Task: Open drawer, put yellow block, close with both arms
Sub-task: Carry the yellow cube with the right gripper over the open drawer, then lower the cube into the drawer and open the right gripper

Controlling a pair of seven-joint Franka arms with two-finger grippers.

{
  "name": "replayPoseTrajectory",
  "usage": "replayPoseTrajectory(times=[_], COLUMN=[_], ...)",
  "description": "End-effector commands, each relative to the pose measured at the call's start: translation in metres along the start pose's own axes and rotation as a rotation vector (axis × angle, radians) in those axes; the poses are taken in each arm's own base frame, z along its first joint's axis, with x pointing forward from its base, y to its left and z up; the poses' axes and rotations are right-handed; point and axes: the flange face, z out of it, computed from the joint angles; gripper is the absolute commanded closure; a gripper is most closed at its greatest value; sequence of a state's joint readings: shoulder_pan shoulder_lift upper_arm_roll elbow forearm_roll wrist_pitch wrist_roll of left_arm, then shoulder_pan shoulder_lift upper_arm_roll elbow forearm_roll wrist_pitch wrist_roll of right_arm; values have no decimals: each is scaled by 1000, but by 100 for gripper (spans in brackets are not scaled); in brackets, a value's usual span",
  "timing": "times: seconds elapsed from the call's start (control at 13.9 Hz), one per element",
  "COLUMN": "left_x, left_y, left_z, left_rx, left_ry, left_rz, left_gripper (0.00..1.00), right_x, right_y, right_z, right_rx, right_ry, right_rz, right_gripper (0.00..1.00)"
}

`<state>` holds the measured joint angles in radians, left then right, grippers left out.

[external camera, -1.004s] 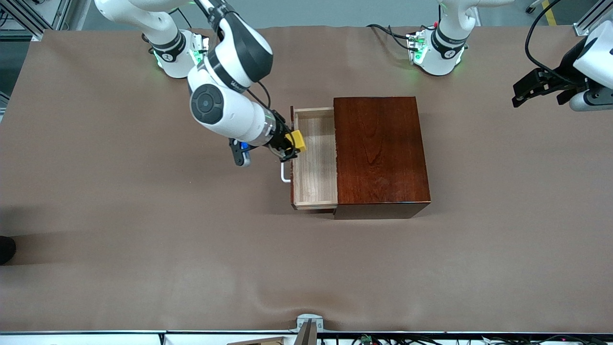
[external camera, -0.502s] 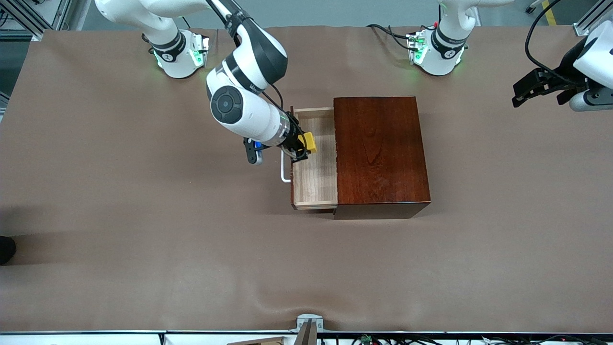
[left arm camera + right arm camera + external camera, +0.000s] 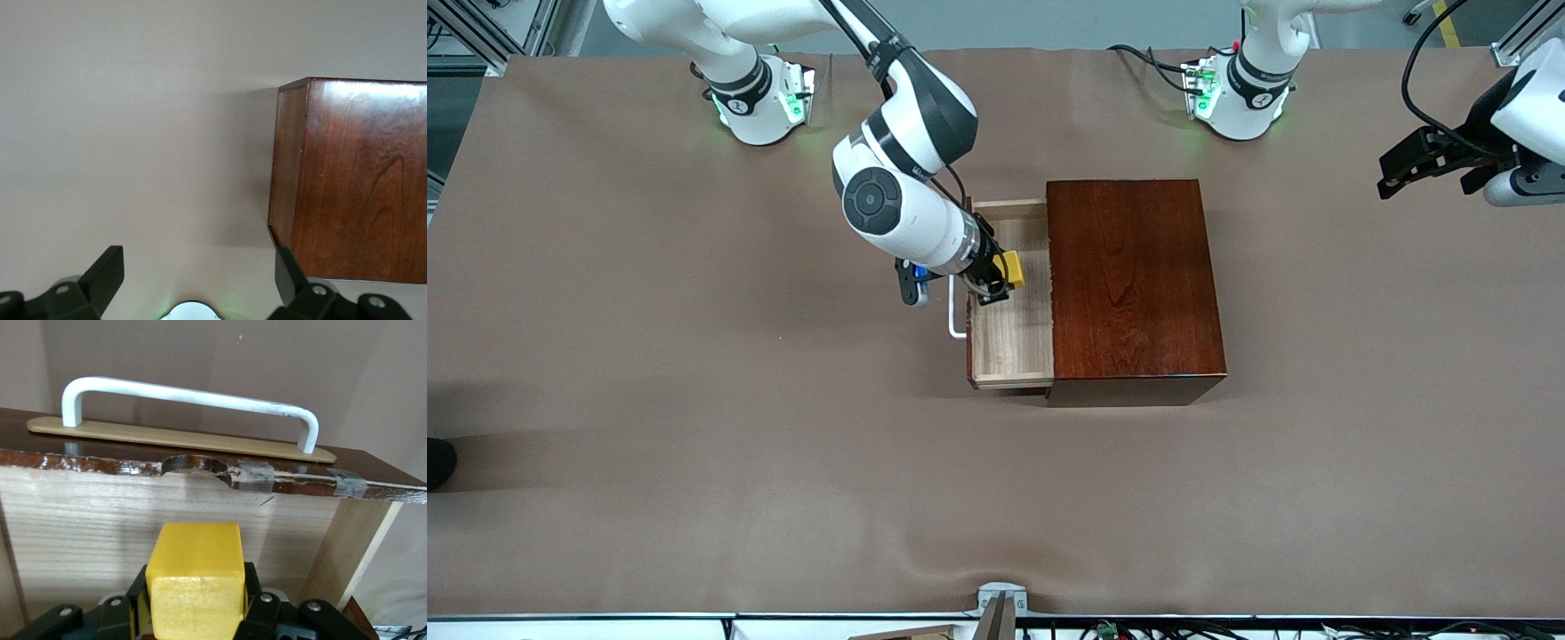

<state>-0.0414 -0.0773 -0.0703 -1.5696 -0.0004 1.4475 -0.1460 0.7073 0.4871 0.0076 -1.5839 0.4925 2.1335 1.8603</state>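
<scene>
Since a second ago the right gripper (image 3: 999, 283) has carried the yellow block (image 3: 1013, 268) from above the handle (image 3: 955, 311) to over the open drawer (image 3: 1014, 347), whose tray looks empty beneath it. Clamped squarely, the cube sits level. Left gripper (image 3: 1409, 164) waits spread, well apart from the box (image 3: 1129, 284).

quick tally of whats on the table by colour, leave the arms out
yellow: 1, the yellow block, held over the open drawer
dark mahogany: 1, the box
pale wood with dark front: 1, the drawer
white: 1, the bar handle on the drawer
total: 4
</scene>
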Motion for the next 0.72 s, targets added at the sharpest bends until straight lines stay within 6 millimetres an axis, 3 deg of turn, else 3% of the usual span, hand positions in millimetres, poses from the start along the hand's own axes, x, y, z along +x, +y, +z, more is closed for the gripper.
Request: replayPoseTrajectory(times=[0.0,0.22,0.65], left_x=[-2,-1,1], left_y=[-4,-3,3], left_z=[-8,-6,-7], left_rx=[17,17,14], left_ry=[7,6,9], left_rz=[12,12,14], left_gripper=[0,0,0], right_x=[-3,-7,4], right_y=[1,2,-1], right_z=[7,31,51], right_rx=[0,6,-2], right_ry=[-10,8,58], right_rz=[21,7,-5], right_gripper=[100,100,100])
